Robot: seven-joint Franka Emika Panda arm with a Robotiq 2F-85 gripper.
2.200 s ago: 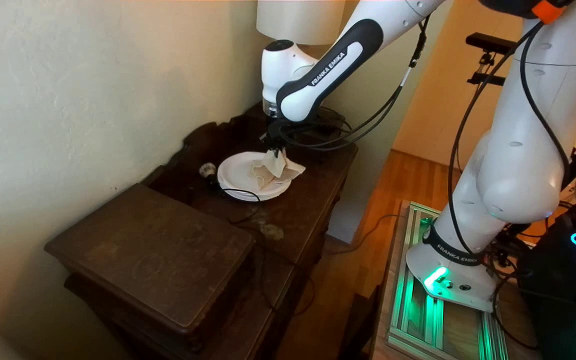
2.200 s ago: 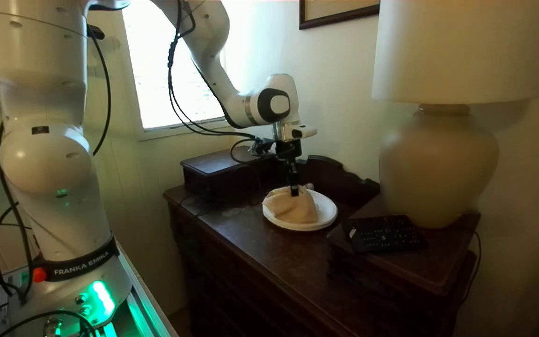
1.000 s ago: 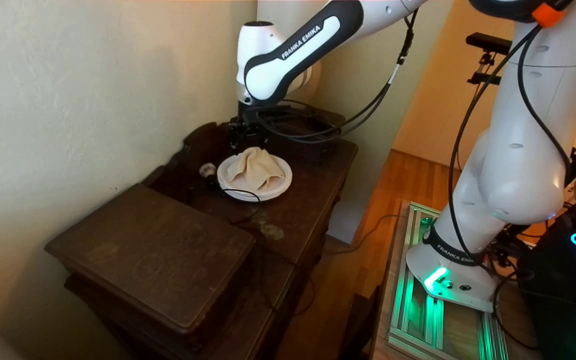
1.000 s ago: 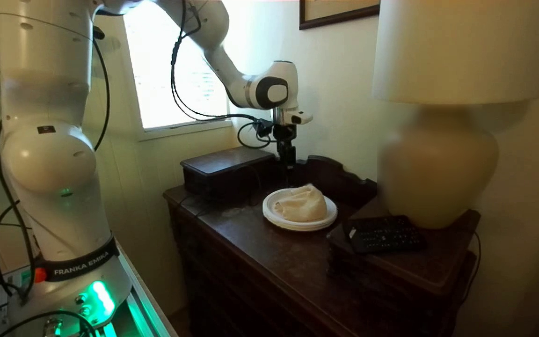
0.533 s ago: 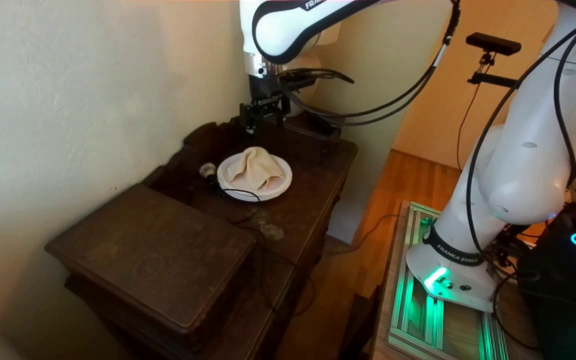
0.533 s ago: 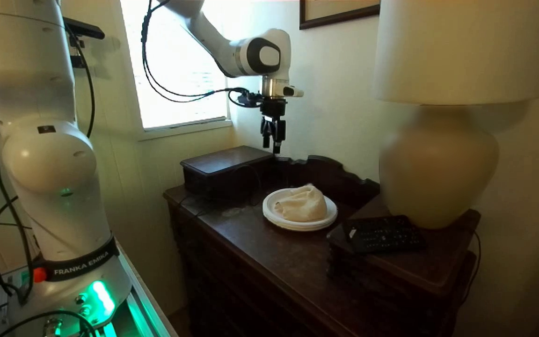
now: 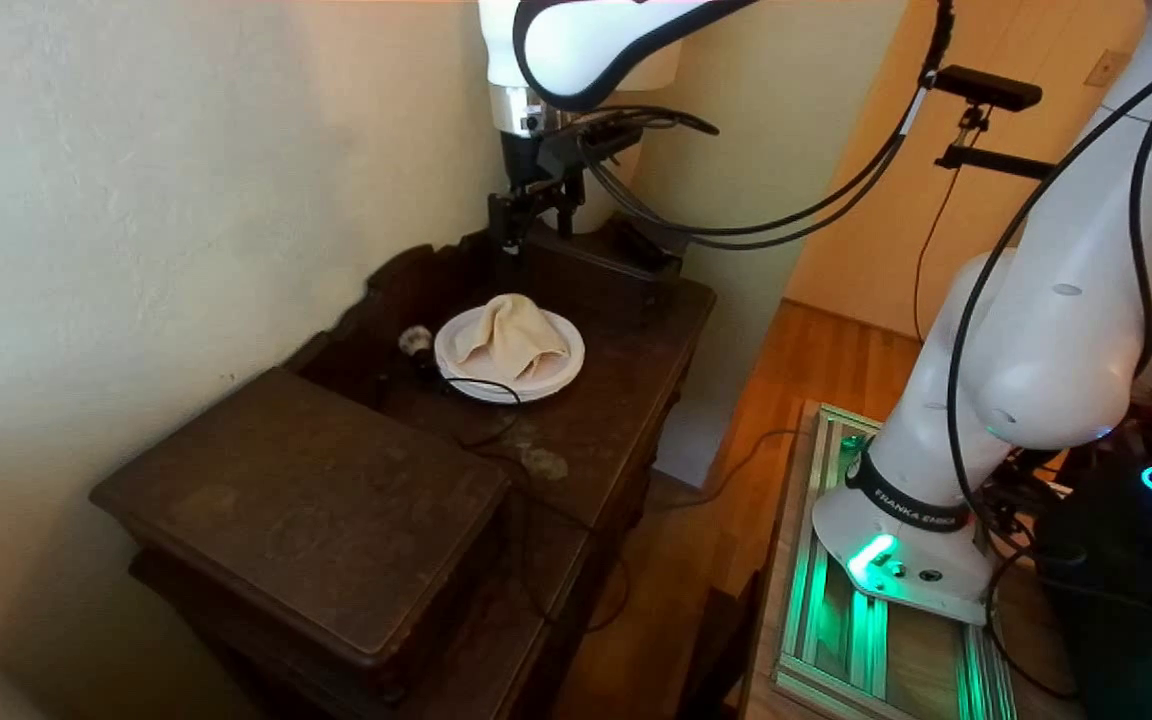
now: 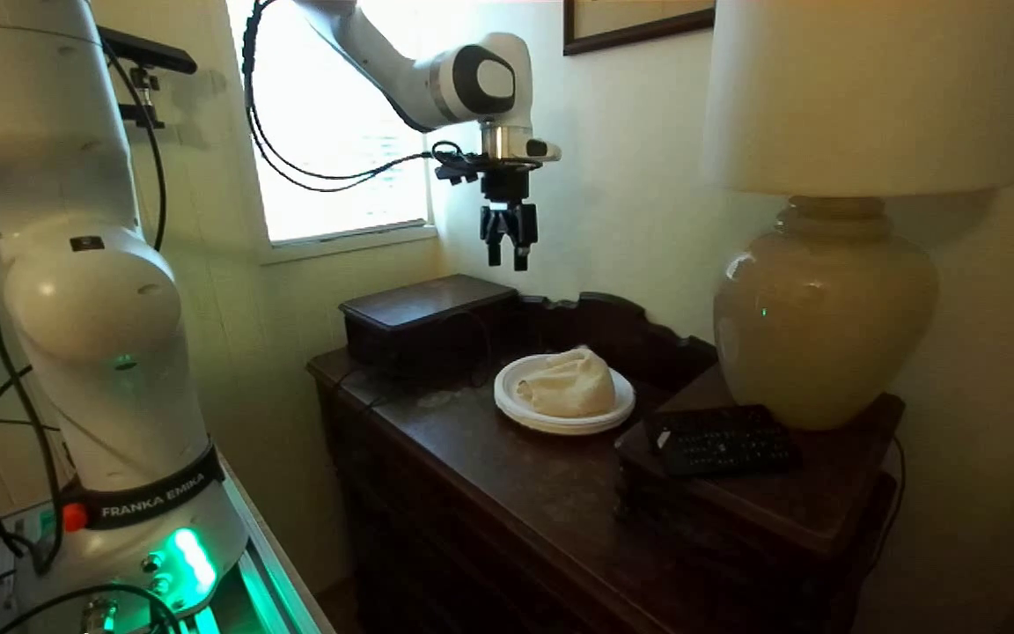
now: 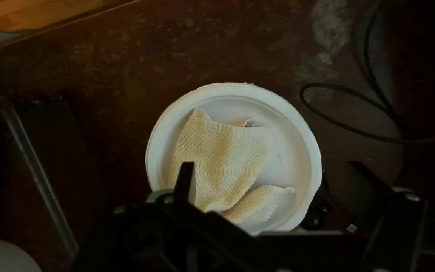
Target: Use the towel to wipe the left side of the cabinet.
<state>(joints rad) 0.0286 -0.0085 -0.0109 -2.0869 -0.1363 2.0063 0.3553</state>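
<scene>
Corner of a room, pale walls [image 7: 186,180]; a dark brown wooden cabinet [image 7: 591,430] set against them, its top scuffed and patched.

In an exterior view the gripper [image 7: 538,238] hangs in the air over that top, pointing down, jaws spread wide. Below it, well apart, the towel [image 7: 514,338]: cream, bunched to a soft peak, lying on a round white plate [image 7: 456,372], further rims visible under the top one. Also below the gripper, just beside the plate, a small pale-topped object [image 7: 416,340] with a dark body; too small to name.

In an exterior view the gap from jaws down to towel is plain. Bright window [image 8: 331,176] up and to the picture's left of the gripper. Well to the picture's right of it, a large cream lamp [image 8: 824,308] on a raised end of the cabinet; near the lamp's foot, a flat black object [image 8: 723,440] dotted with light marks.

Wrist view, dim. Jaws enter from the bottom, far apart, one tip crossing in front of the towel's edge. Towel knitted, folded over, a ribbed band across it; plate bare on the side toward the other jaw. Off that same side of the gripper, a black cable [image 9: 406,141] curls over the wood.
</scene>
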